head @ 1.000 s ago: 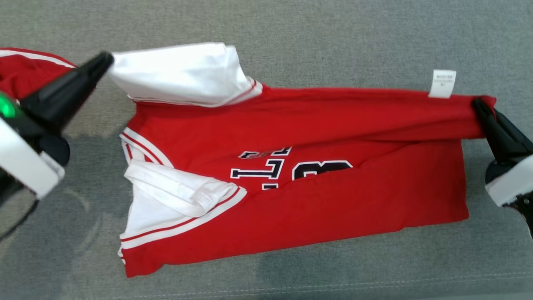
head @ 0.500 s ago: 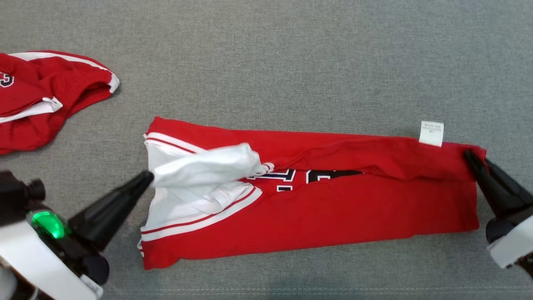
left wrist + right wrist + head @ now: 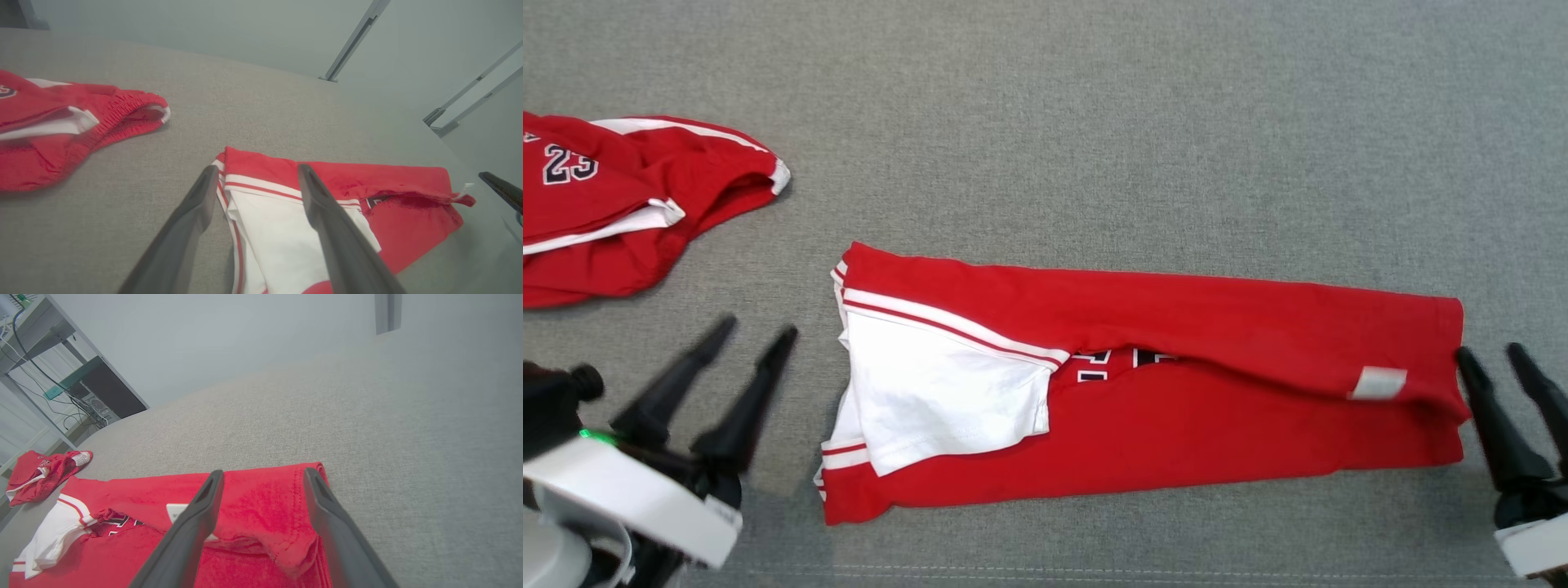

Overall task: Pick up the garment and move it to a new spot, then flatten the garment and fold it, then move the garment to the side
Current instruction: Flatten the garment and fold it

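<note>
On the left gripper [image 3: 758, 327], two long black fingers [image 3: 756, 392] taper to blunt tips from a black base; behind it sit a white wrist casing [image 3: 621, 500], a lit green lamp [image 3: 595, 437] and a round black knob [image 3: 587, 380]. The right gripper [image 3: 1488, 351] matches, with a white shell [image 3: 1531, 549].

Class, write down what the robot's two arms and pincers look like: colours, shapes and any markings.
The left pincer and right pincer each have two long black fingers, thick at the base and tapering to a narrow tip. Behind each pincer is a white shell around the wrist. The left wrist also carries a small green light and a round black knob.
</note>
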